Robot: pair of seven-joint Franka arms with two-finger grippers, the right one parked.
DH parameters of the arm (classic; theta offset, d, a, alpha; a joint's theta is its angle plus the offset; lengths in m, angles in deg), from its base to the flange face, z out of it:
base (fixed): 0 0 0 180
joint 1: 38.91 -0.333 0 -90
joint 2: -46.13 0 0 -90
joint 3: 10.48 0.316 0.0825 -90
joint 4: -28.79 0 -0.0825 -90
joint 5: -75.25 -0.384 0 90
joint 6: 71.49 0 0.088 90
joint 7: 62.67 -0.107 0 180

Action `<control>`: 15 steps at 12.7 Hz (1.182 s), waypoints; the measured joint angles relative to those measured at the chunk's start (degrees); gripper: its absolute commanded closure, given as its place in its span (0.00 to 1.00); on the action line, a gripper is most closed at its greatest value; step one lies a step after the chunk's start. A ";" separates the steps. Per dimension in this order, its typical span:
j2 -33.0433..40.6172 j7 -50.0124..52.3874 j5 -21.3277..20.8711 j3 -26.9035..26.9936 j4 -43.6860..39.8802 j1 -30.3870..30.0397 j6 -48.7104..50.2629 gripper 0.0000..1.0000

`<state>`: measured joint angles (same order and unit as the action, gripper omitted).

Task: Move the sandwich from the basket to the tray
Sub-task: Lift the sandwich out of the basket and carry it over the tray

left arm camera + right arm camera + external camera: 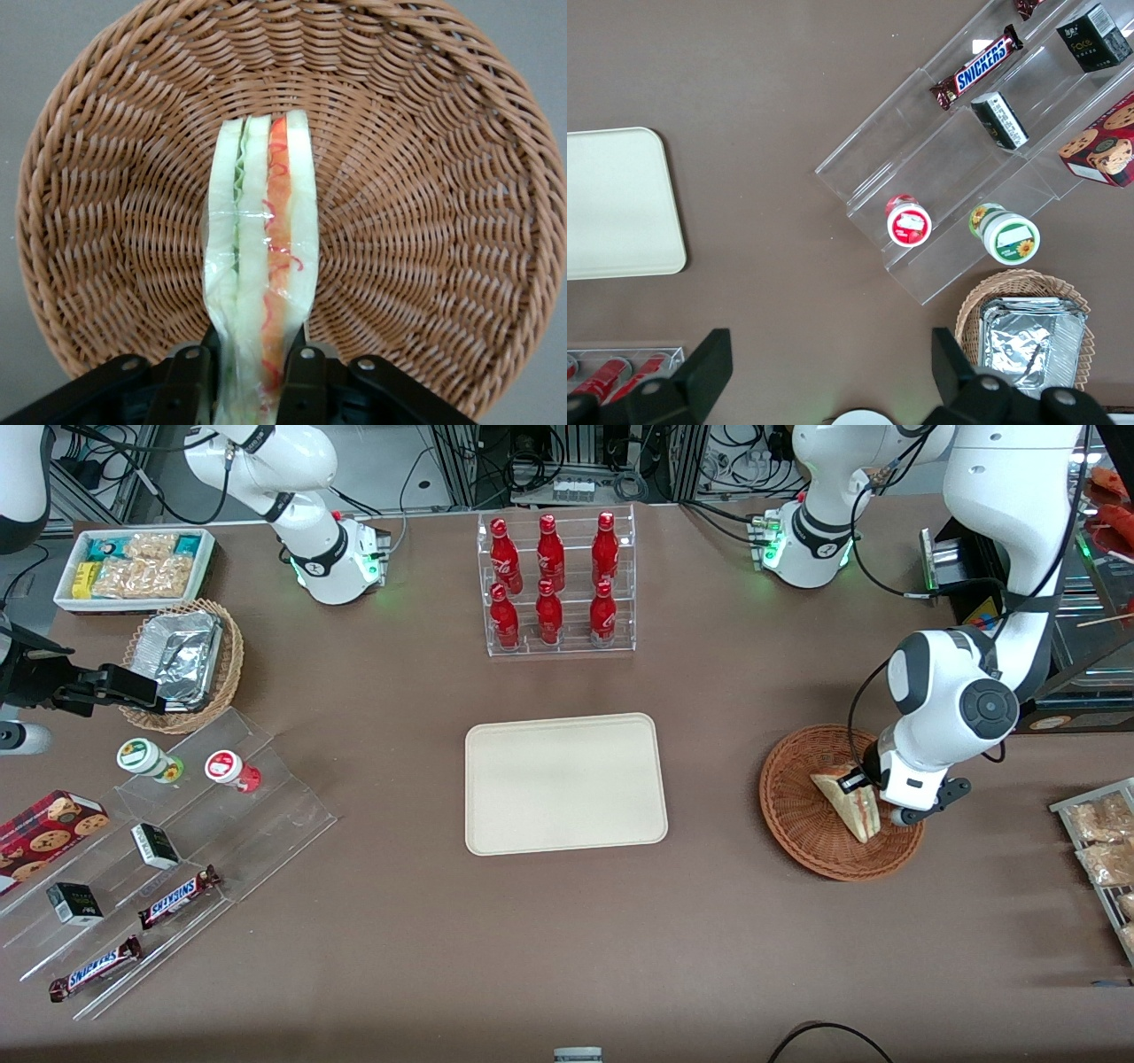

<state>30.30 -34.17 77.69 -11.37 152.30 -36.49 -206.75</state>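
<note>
Sandwich (849, 804) in the front view lies inside the basket (802, 828), its long axis slanting toward the camera, with the gripper (858, 781) down on its farther end. The tray (564, 783) sits bare, well apart from the basket toward the parked arm's end of the table (726, 921).

From the left wrist, the sandwich (262, 266) stands on edge, filling layers facing the camera, its long axis running straight out from the gripper (257, 376) across the basket (425, 177) floor. The two fingers (299, 382) pinch its near end, one on each bread face. Lifting looks like the next step.

The right wrist view shows part of the tray (616, 204), the clear snack shelf, the foil container in its basket and some red bottles.
</note>
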 measured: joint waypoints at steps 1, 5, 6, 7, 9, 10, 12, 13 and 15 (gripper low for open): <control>0.44 -0.01 0.00 -0.06 -0.84 0.07 1.71 1.00; 3.08 -0.12 0.00 -0.69 -5.38 1.51 10.45 1.00; 3.33 -0.12 0.00 -0.81 -6.89 2.50 12.55 1.00; 3.36 -0.12 0.00 -0.89 -8.30 3.70 14.24 1.00; 3.35 -0.11 0.00 -1.01 -10.10 6.51 15.85 1.00; 3.33 0.00 0.00 -1.07 -10.67 8.02 15.89 1.00; 3.05 0.14 0.00 -1.14 -12.02 11.04 15.89 1.00; 2.66 0.21 0.00 -1.17 -12.85 12.60 15.90 1.00; 1.23 0.37 0.02 -1.23 -14.91 15.83 15.90 1.00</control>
<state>31.54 -33.81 77.70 -12.60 137.39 -20.65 -190.86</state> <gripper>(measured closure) 0.850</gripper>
